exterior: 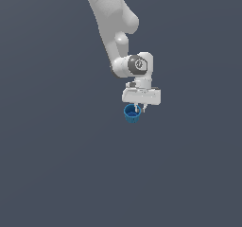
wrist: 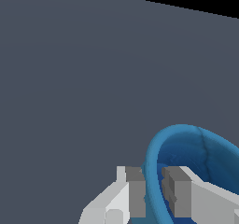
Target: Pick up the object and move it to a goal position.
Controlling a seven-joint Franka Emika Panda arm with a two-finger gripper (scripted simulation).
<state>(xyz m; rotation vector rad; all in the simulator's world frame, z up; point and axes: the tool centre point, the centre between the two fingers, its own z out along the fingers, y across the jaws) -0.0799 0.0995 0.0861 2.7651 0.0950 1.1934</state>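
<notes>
Gripper (exterior: pixel 140 109) found pointing downward beneath the white arm (exterior: pixel 111 18), at the middle of the exterior view. Fingers (wrist: pixel 135 190) closed on the wall of the blue cup (exterior: pixel 131 113): in the wrist view, one grey pad outside the rim and the other pad (wrist: pixel 176 190) inside the hollow, with the blue wall pinched between them. Contact on both faces of the wall observed in that view.

Cup located directly under the white hand body, offset slightly toward the exterior view's left of the fingers. Open top tilted toward the camera in the exterior view, interior visible as a darker blue hollow. Ribbing on the outer wall faintly discernible in the exterior view; not discernible in the wrist view, where only the smooth rim (wrist: pixel 186 129) and inner surface showed.

Background a uniform dark grey surface (exterior: pixel 47 174) in both views. No shadow or contact line seen under the cup; whether resting on the surface or held clear of it could not be determined. Black band recorded across one corner of the wrist view beyond the grey surface's edge.
</notes>
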